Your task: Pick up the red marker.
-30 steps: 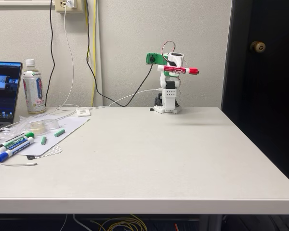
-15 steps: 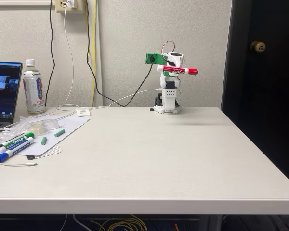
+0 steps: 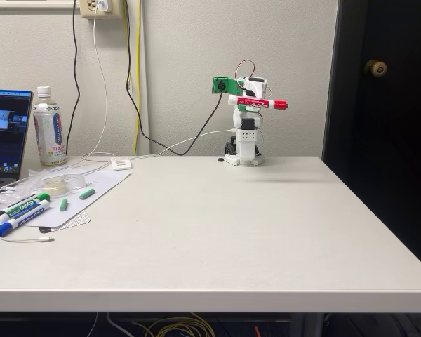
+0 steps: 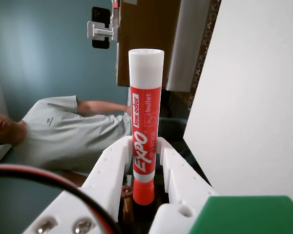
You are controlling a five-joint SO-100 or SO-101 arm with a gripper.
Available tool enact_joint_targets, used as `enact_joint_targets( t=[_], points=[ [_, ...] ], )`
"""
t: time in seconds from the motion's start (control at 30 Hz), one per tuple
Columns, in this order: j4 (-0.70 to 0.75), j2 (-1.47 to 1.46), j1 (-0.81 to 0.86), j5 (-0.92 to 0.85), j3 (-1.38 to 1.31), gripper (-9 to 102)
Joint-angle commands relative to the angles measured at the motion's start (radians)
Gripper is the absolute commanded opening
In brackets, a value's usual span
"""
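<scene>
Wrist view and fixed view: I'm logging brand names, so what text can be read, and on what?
"EXPO", "low odor", "bullet", "dry erase": on the red marker in the tool.
"EXPO": green-capped marker on the table.
Bottle label: too small.
Laptop screen: too small.

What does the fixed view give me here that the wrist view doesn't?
Fixed view only: the red marker's place, held level well above the table, plus the green marker, blue marker, bottle and laptop at left. Wrist view only: the gripper clamping the printed barrel, and a person behind. Both: marker held, off the table.
</scene>
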Motion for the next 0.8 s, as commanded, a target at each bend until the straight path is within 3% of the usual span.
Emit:
enact_joint_targets(
  t=[0.0, 0.77],
  points=[
    [-0.002, 0.012, 0.000, 0.000, -0.005, 2],
    [0.011, 0.015, 0.015, 0.009, 0.009, 2]
  ],
)
